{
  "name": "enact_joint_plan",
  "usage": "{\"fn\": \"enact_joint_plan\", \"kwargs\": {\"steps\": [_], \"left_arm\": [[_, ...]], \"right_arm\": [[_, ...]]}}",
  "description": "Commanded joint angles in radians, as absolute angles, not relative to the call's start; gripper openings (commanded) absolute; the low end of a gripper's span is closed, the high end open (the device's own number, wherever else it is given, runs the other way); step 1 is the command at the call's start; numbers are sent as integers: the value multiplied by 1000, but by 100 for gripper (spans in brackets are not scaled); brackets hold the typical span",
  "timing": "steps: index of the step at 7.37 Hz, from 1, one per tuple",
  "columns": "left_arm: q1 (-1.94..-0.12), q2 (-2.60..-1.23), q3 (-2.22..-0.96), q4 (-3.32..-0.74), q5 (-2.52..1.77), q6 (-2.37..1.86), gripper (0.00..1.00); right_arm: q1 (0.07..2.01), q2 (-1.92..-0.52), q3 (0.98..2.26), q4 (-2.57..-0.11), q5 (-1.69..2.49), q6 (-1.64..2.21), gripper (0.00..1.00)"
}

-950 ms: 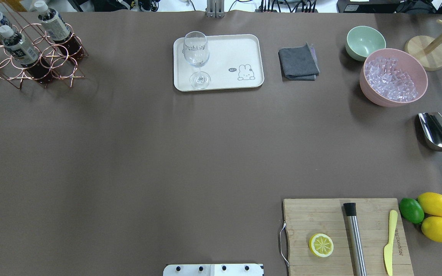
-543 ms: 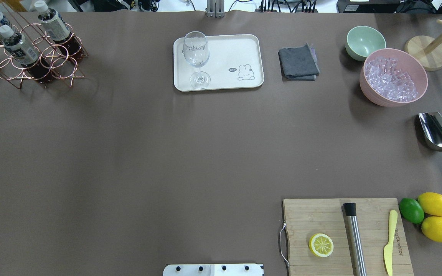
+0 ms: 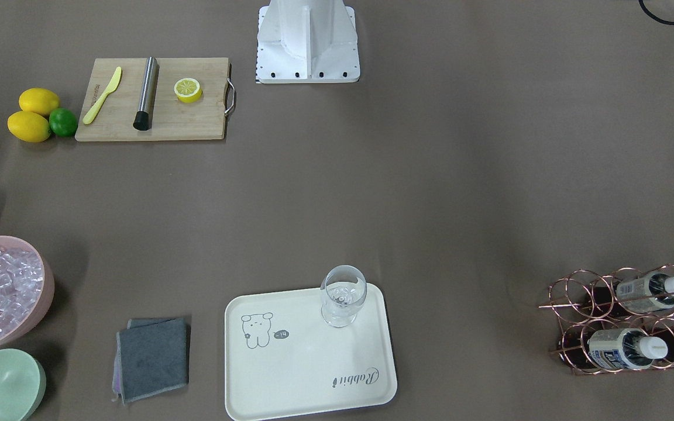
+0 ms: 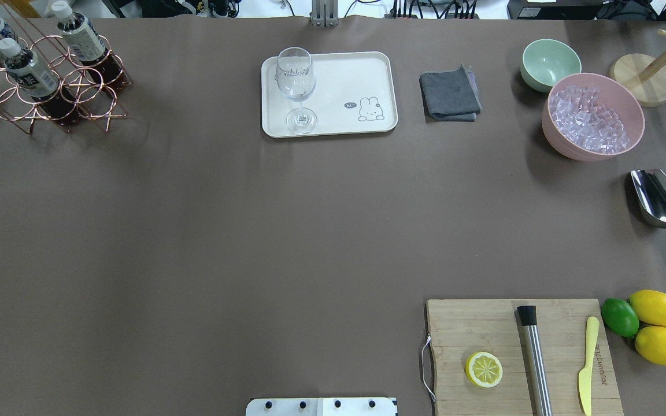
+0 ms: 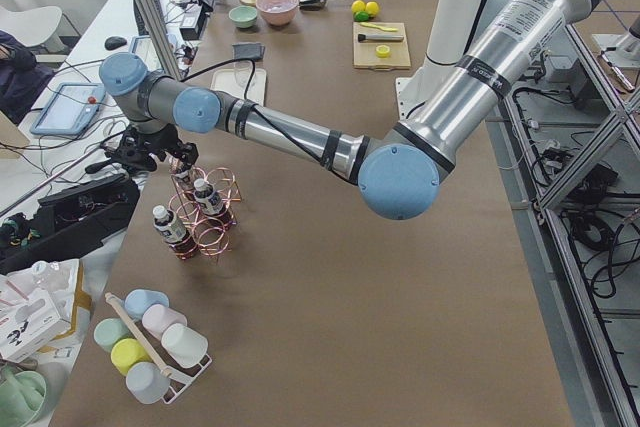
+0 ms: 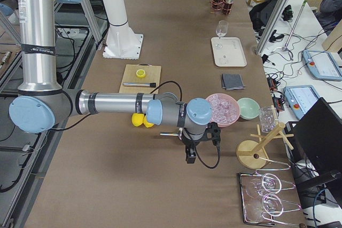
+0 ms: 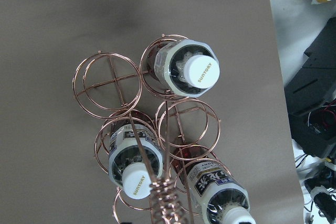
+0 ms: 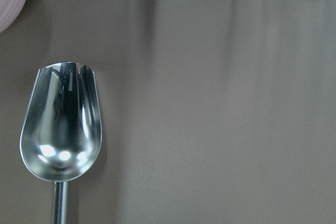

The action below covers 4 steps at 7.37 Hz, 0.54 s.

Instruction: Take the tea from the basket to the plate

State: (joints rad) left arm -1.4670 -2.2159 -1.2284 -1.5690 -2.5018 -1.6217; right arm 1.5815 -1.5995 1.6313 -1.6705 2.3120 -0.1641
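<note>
Three tea bottles [image 4: 81, 39] with white caps stand in a copper wire basket [image 4: 97, 105] at the far left corner of the table. The left wrist view looks straight down on the nearest cap [image 7: 198, 72] and the basket rings [image 7: 107, 81]. The cream plate [image 4: 341, 78] lies at the far middle and carries a wine glass [image 4: 295, 81]. My left gripper [image 5: 160, 155] hangs over the basket, seen only in the exterior left view. My right gripper [image 6: 190, 156] hovers near the metal scoop [image 8: 60, 129]. Both grippers are open.
A grey cloth [image 4: 450, 93], a green bowl [image 4: 550, 62] and a pink bowl of ice [image 4: 593, 115] sit right of the plate. A cutting board [image 4: 472, 329] holds a lemon half, a muddler and a knife. Lemons and a lime [image 4: 651, 323] lie beside it.
</note>
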Motion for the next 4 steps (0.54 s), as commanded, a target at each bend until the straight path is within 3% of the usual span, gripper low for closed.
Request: {"fn": "enact_joint_plan", "kwargs": {"steps": [1, 2, 4], "left_arm": [[-1468, -2212, -1227, -1568, -2500, -1608, 57], [-1468, -2210, -1227, -1568, -2500, -1606, 49], [-1476, -2212, -1227, -1566, -2502, -1606, 9]], "right_arm": [[1582, -1600, 1632, -1671, 2313, -164, 100], [1582, -1600, 1632, -1671, 2313, -163, 100], [1582, -1598, 1631, -1671, 2312, -164, 100]]}}
